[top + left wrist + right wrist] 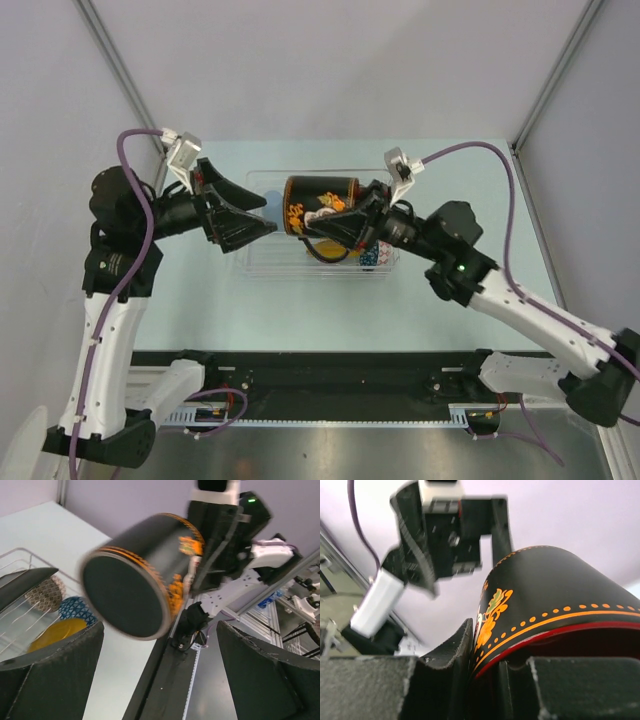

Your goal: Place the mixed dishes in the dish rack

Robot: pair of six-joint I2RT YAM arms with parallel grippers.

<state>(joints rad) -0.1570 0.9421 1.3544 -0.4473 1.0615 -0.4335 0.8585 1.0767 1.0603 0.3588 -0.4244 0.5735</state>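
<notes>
- Top view: the right gripper, pinched on the rim, holds the red-inside dark mug sideways over the dish rack. The left gripper, wide open and empty, faces its base.
- Left wrist: the mug's base hangs just ahead of the spread fingers, apart from them.
- Right wrist: one finger sits inside the rim and one outside. This is the mug-loading step, and the next move is probably to hand it over to the left gripper.

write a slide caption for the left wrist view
Right hand holds the dark mug sideways, its base facing the open left hand, dish rack at left.
</notes>
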